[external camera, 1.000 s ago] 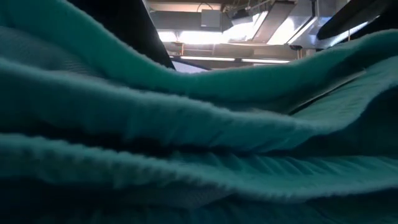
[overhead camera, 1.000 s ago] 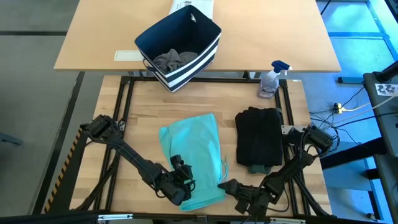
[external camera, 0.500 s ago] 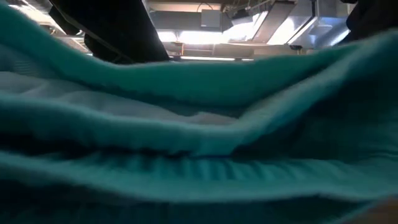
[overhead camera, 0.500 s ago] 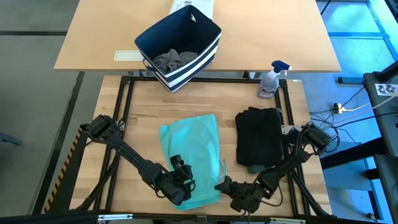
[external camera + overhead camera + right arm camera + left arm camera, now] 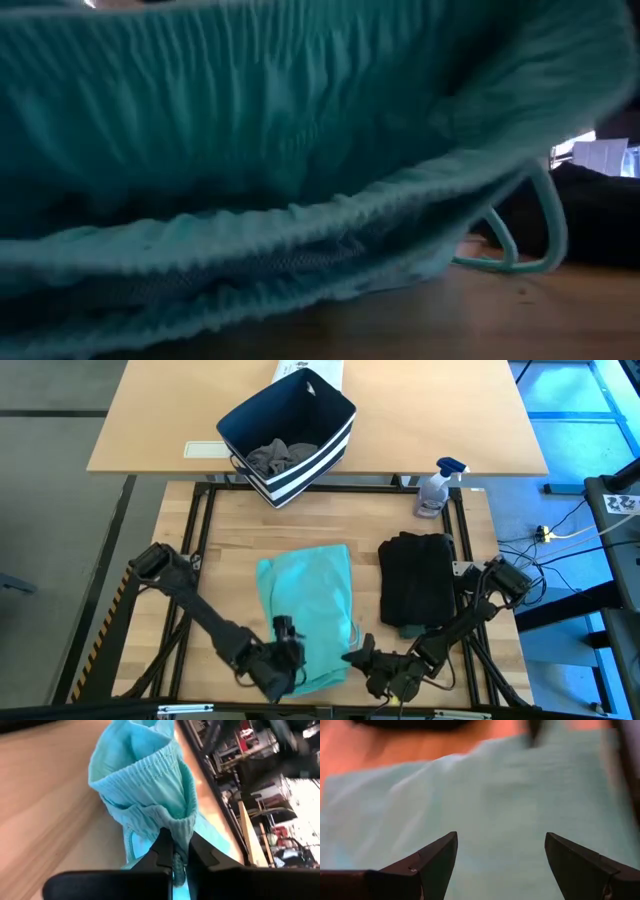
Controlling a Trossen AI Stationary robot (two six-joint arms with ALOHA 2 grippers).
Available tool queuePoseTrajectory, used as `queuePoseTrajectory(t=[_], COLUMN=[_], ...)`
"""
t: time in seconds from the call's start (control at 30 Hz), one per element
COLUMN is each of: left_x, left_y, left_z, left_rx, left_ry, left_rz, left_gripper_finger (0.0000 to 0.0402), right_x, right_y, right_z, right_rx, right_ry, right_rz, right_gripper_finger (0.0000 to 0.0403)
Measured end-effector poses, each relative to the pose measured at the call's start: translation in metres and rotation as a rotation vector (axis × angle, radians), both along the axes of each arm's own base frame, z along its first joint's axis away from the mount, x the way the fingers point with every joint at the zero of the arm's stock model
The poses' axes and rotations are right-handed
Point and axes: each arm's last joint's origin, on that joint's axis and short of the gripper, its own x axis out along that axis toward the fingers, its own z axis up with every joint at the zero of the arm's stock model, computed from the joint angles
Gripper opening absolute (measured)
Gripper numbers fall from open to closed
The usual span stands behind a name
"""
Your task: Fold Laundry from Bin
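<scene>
On the pale wooden table point(image 5: 240, 535), right gripper point(image 5: 180, 854) pinches the teal piece's point(image 5: 312, 600) ribbed, gathered waistband; left gripper point(image 5: 500, 860) gapes wide over its soft knit.

a light wooden table point(image 5: 230, 540) carries a teal garment point(image 5: 310, 600) and a folded black garment point(image 5: 416, 580) side by side, while the farther table point(image 5: 450, 420) holds a striped bin point(image 5: 290, 435) and the nearer one a spray bottle point(image 5: 437, 487).

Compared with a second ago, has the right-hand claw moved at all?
Yes. In the high view the right gripper has moved only slightly, staying by the teal garment's near corner, where its jaws pinch the waistband.
</scene>
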Motion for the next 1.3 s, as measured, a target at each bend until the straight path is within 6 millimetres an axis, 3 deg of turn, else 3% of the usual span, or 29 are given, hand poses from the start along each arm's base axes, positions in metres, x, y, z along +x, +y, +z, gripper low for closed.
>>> queuePoseTrajectory(t=[0.13,0.5,0.63,0.8,1.0,1.3], left_x=[-0.007,-0.022,-0.022,-0.019,-0.016,-0.025], left_y=[-0.022,-0.049,-0.045,-0.025,-0.014,-0.011], left_z=[0.016,0.021,0.015,0.010,0.014,0.040], left_rx=[-0.020,-0.189,-0.157,-0.102,-0.061,-0.035], left_ry=[-0.018,-0.086,-0.076,-0.061,-0.014,0.009], left_rz=[-0.119,-0.103,-0.047,0.136,0.175,0.264], left_gripper_finger=[0.0293,0.0284,0.0294,0.0296,0.0296,0.0296], right_x=[0.007,0.049,0.061,0.072,0.078,0.079], right_y=[-0.004,-0.031,-0.041,-0.052,-0.062,-0.064], right_z=[0.005,0.026,0.032,0.035,0.034,0.033], right_rx=[0.058,0.200,0.221,0.256,0.278,0.297], right_ry=[-0.043,-0.109,-0.117,-0.117,-0.102,-0.089], right_rz=[-0.074,-0.215,-0.233,-0.241,-0.245,-0.245], right_gripper_finger=[0.0015,0.0015,0.0015,0.0015,0.0015,0.0015])
